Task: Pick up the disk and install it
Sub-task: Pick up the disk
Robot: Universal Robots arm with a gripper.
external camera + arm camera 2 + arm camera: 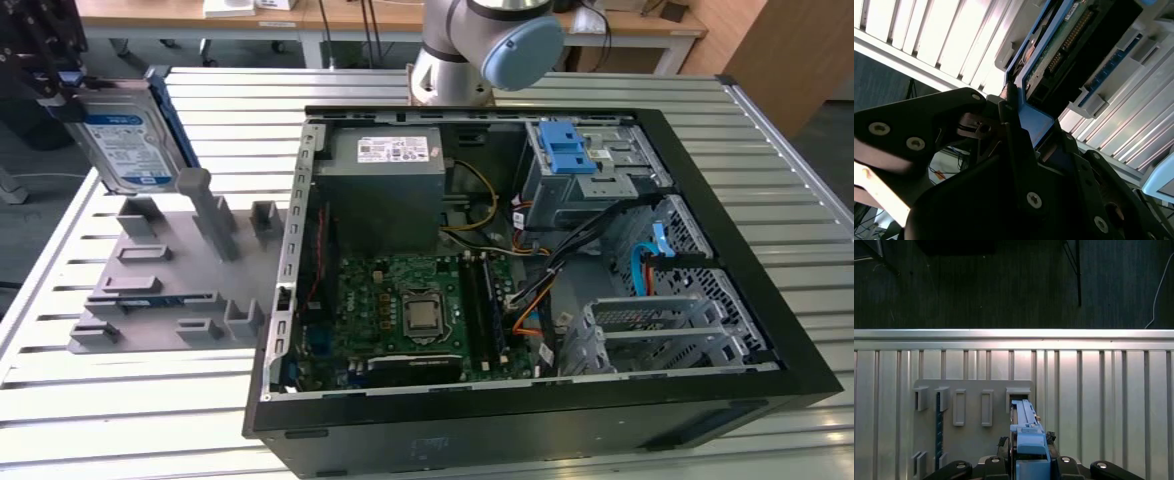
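Gripper (60,90) was clamped shut on the blue-framed top edge of the hard drive (127,150), which hung upright directly below the fingers over the grey slotted holder (147,290), likely edge-gripped to match the slot's orientation.

An open case (507,432) is lying on the slatted table (120,410), a grey rack (154,300) sitting just beside it.

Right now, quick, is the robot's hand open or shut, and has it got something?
Hand: shut on the flat silver-metal hard drive with a blue plastic frame, holding it upright by the frame's edge.
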